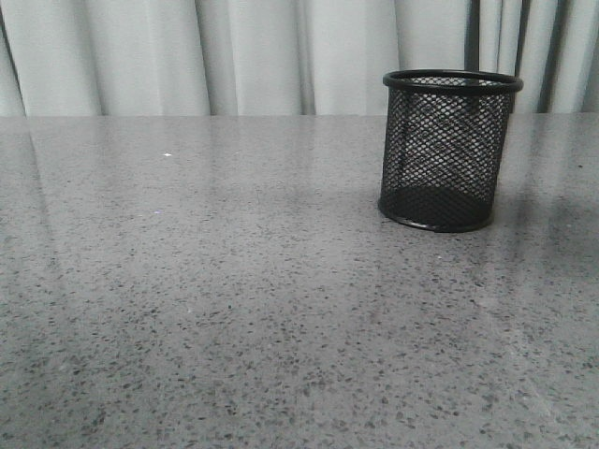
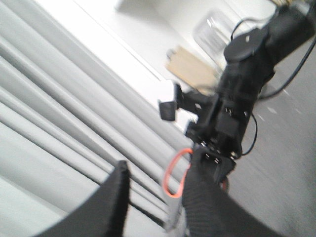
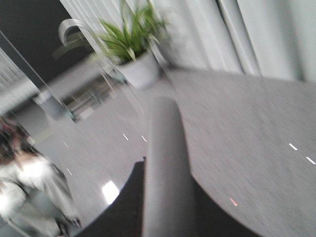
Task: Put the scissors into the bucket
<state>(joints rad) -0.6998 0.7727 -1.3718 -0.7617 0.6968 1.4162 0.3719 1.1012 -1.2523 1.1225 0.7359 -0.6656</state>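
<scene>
The bucket (image 1: 447, 150), a black wire-mesh cup, stands upright on the table's right side in the front view; it looks empty. Neither gripper shows in that view. In the right wrist view my right gripper (image 3: 165, 173) is shut on the scissors (image 3: 163, 128), whose grey body sticks out between the dark fingers. The left wrist view shows my left gripper (image 2: 160, 165) open and empty, with curtain showing between its fingers. Just beyond it, the right gripper (image 2: 217, 160) holds the scissors, whose orange-lined loop (image 2: 170, 175) shows beside my left gripper's finger (image 2: 207, 207). The blades are hidden.
The grey speckled table (image 1: 234, 299) stretches across the front view, with pale curtains (image 1: 253, 56) behind it. The right wrist view shows a potted plant (image 3: 131, 49) and the floor far off, both blurred.
</scene>
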